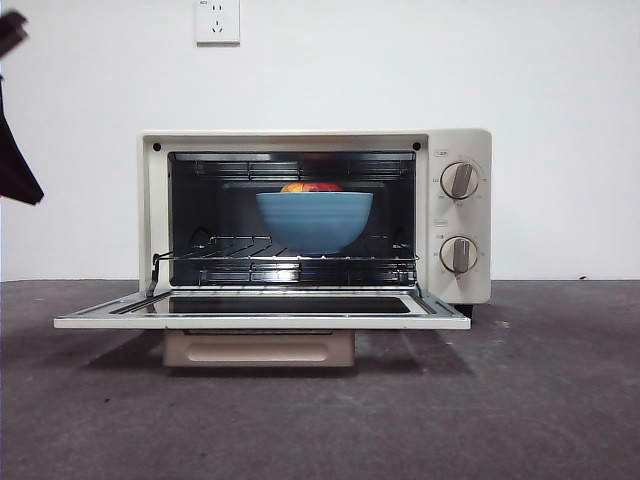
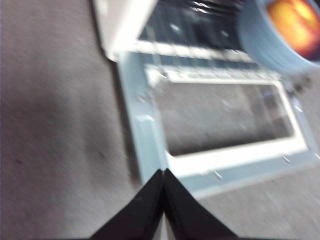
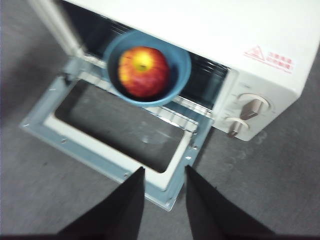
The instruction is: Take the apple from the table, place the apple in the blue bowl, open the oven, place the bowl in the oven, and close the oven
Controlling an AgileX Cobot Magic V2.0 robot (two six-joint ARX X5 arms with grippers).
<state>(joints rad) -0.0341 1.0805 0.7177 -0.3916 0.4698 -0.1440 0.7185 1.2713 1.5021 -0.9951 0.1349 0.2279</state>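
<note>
The cream oven (image 1: 460,145) stands with its door (image 1: 260,320) folded down flat. On the wire rack inside rests the blue bowl (image 1: 314,220), and the apple (image 1: 311,187) peeks over its rim. The right wrist view looks down on the apple (image 3: 142,71) lying in the bowl (image 3: 181,64). My right gripper (image 3: 164,170) hovers open and empty above the front edge of the door (image 3: 100,155). Over the near corner of the door (image 2: 145,135), my left gripper (image 2: 163,172) is shut on nothing. The bowl (image 2: 260,40) and apple (image 2: 297,22) are blurred there.
The taupe handle (image 1: 258,348) hangs under the lowered door's front edge. Two grey knobs (image 1: 459,180) sit on the oven's right panel. A dark arm part (image 1: 15,160) shows at the left edge of the front view. The grey table (image 1: 540,400) spreads in front.
</note>
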